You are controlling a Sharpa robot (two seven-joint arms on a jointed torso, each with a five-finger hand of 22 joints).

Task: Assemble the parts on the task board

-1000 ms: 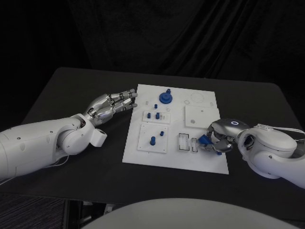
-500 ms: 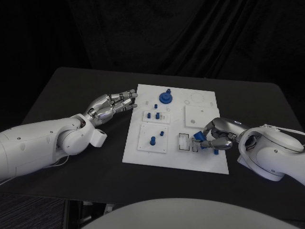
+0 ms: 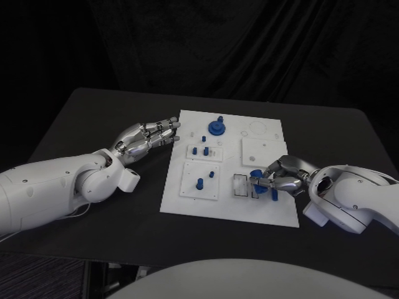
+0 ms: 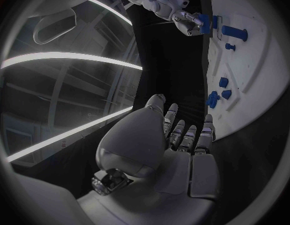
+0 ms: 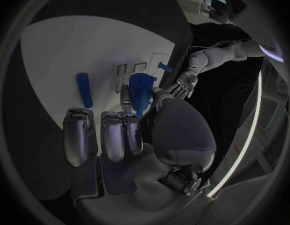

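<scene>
1. Head view showed a black counter (image 3: 91, 112) with the white task board (image 3: 262, 215) lying at its middle, and a white arm reaching in from each side.
2. The right hand (image 3: 278, 177) hung over the board's right edge, nearer the robot than the far edge. It pinched a small blue part (image 3: 257, 175) between thumb and one finger, beside a pair of narrow slots (image 3: 245, 186) in the board.
3. From the right wrist view, the same part (image 5: 140, 92) stood clamped at the fingertips, the other fingers (image 5: 78, 135) curled in and apart from it. A loose blue peg (image 5: 84, 89) lay flat on the board close by.
4. The step in hand seemed to be carrying this part to its seat. The next move would likely call for lining it up over a slot and pressing it down squarely.
5. The left hand (image 3: 149, 137) rested just off the board's left edge, toward the far corner. It held nothing, its fingers (image 4: 182, 135) straight and slightly apart.
6. Other blue parts already stood in the board: a round knob (image 3: 217, 128) near the far edge, and short pegs (image 3: 199, 151) on the left half.
</scene>
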